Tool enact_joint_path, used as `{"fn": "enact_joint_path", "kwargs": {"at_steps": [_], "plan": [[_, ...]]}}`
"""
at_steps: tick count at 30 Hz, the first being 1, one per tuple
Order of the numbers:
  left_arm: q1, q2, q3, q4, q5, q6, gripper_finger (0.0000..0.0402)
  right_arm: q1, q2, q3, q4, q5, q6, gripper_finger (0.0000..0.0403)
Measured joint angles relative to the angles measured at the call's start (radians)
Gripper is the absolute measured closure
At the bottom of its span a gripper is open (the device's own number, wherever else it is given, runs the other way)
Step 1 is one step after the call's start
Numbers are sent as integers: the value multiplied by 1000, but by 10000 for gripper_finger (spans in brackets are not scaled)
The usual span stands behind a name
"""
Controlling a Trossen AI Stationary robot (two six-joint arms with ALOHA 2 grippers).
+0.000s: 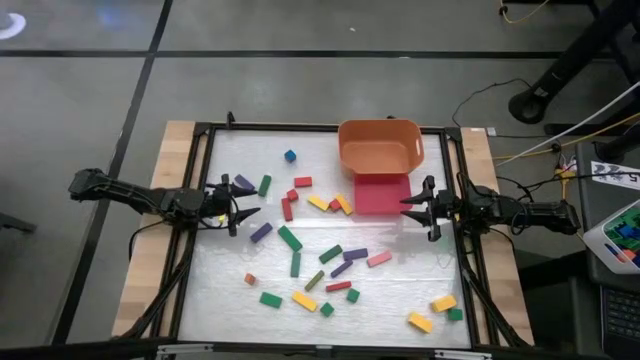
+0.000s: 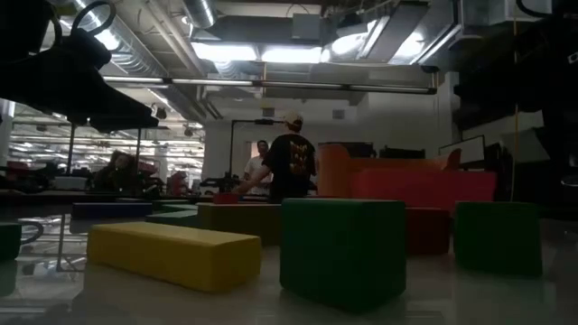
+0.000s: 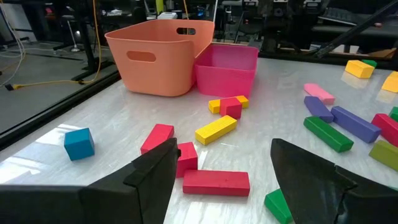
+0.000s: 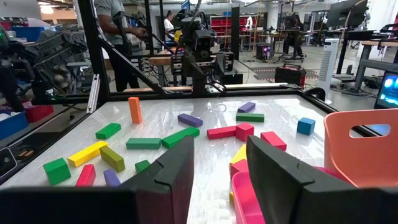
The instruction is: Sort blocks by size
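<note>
Many small wooden blocks lie flat and scattered on the white table: a blue cube (image 1: 290, 156), red bars (image 1: 287, 208), green bars (image 1: 290, 238), yellow bars (image 1: 304, 301), purple bars (image 1: 355, 255) and a pink bar (image 1: 379, 259). My left gripper (image 1: 246, 207) is open and empty at the table's left side, pointing right; the red bars (image 3: 215, 182) lie just ahead of it. My right gripper (image 1: 410, 207) is open and empty at the right side, beside the pink-red tray (image 1: 381, 194).
An orange bin (image 1: 379, 146) stands at the far middle, with the pink-red square tray against its near side. A black frame (image 1: 200, 200) borders the table. Yellow and green blocks (image 1: 436, 310) lie at the near right corner. People stand in the room beyond the table.
</note>
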Motion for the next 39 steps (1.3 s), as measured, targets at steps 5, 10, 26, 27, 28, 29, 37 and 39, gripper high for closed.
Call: {"fn": "enact_joint_path", "kwargs": {"at_steps": [5, 10, 26, 27, 28, 29, 37, 39], "plan": [[0, 0, 0, 0, 0, 20, 157, 0, 0, 0, 1, -2, 0, 255], [0, 0, 0, 0, 0, 56, 157, 0, 0, 7, 55, -25, 6, 255], [0, 0, 0, 0, 0, 53, 157, 0, 135, 219, -44, -198, 8, 255], [0, 0, 0, 0, 0, 53, 157, 0, 162, 224, -45, -199, 8, 255], [0, 0, 0, 0, 0, 53, 157, 0, 192, 232, -44, -202, 5, 255], [0, 0, 0, 0, 0, 53, 157, 0, 225, 239, -43, -206, 3, 255], [0, 0, 0, 0, 0, 53, 157, 0, 465, 316, -50, -313, 0, 255], [0, 0, 0, 0, 0, 53, 157, 0, 509, 324, -55, -412, -2, 255]]}}
